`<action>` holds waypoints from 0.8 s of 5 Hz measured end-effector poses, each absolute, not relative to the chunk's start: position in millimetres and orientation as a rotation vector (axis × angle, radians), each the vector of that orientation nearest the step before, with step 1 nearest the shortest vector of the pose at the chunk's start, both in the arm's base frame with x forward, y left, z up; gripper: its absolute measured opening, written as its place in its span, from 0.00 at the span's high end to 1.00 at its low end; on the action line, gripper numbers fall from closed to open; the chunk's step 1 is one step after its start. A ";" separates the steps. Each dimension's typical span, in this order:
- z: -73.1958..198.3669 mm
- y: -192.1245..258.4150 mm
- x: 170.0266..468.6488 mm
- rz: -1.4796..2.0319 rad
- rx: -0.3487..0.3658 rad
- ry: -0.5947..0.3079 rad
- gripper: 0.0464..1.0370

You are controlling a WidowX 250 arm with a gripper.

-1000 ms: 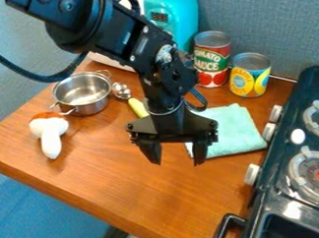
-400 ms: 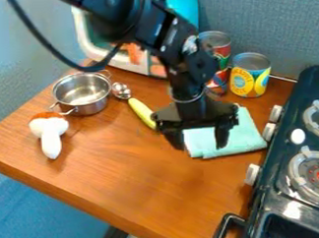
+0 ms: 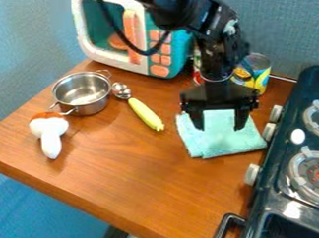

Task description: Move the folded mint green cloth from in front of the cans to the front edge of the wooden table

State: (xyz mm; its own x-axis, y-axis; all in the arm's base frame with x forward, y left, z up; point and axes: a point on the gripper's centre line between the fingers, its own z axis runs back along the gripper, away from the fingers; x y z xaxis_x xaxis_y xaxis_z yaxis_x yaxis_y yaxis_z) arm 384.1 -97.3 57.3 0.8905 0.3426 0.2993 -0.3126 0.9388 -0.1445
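Note:
The black gripper hangs over the upper part of a folded mint-green cloth, its two fingers apart with nothing held between them. Whether it touches the cloth, I cannot tell. Left of the cloth lies a spoon with a yellow corn-like handle. A steel pot with two handles stands at the upper left of the table. Below the pot lies a white mushroom toy with a reddish-brown top. The arm partly covers a can with a yellow label behind the gripper.
A black toy stove with white knobs runs along the right side. At the back stands a teal and white toy microwave. A red can is mostly hidden behind the arm. The wooden table's front edge slants across the lower left.
The arm and its open gripper have moved right and toward the back, from bare wood to over the cloth. The corn-handled spoon and the microwave are now less covered.

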 end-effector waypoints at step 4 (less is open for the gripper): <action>21.7 -77.8 393.9 0.402 0.097 -0.243 0.04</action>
State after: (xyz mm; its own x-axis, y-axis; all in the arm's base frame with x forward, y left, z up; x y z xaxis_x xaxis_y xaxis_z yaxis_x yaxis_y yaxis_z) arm 393.9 -77.8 21.7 0.8917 0.3754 0.2530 -0.3984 0.9161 0.0450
